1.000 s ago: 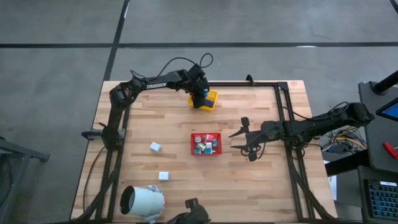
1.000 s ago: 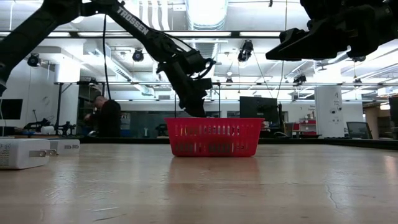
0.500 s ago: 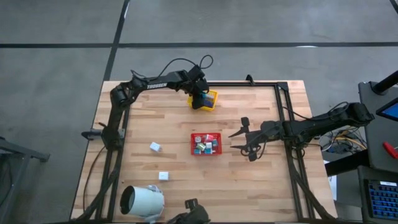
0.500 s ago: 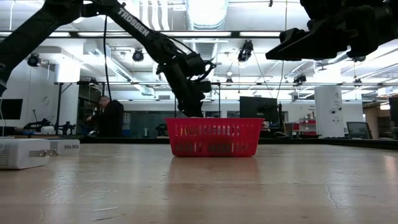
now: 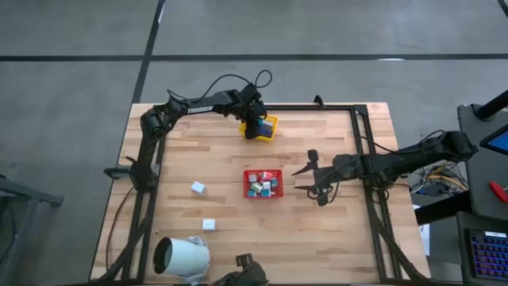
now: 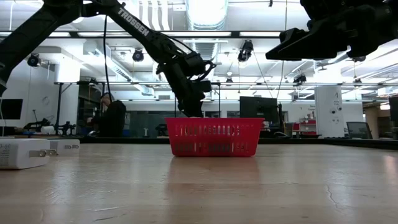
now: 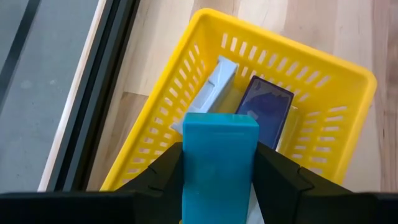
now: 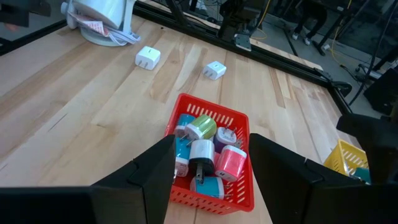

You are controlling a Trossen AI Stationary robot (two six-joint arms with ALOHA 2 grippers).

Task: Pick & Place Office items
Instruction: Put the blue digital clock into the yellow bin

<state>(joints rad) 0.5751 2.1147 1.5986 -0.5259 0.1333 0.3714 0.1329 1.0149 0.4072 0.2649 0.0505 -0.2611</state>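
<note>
Left wrist view: the left gripper (image 7: pixel 219 180) clamps a teal rectangular block (image 7: pixel 219 163) over the yellow slotted plastic tray (image 7: pixel 155 112), which holds a navy block (image 7: pixel 264 112) and a white one (image 7: pixel 214 87). The right gripper (image 8: pixel 208 180), fingers spread and empty, hovers by the red slotted tray (image 8: pixel 242 193) of mixed pieces.

Behind the table (image 6: pixel 249 186) is a big workshop room with white ceiling lights (image 6: pixel 205 12) (long tubes), monitors (image 6: pixel 258 111), and a grey concrete floor (image 5: pixel 71 95).

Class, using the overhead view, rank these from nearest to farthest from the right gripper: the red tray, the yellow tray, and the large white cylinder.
Measured from the right gripper:
1. Red tray: mid-table, just beside the gripper.
2. Yellow tray: at the far edge, under the left gripper.
3. Large white cylinder: near-left corner, farthest.
</note>
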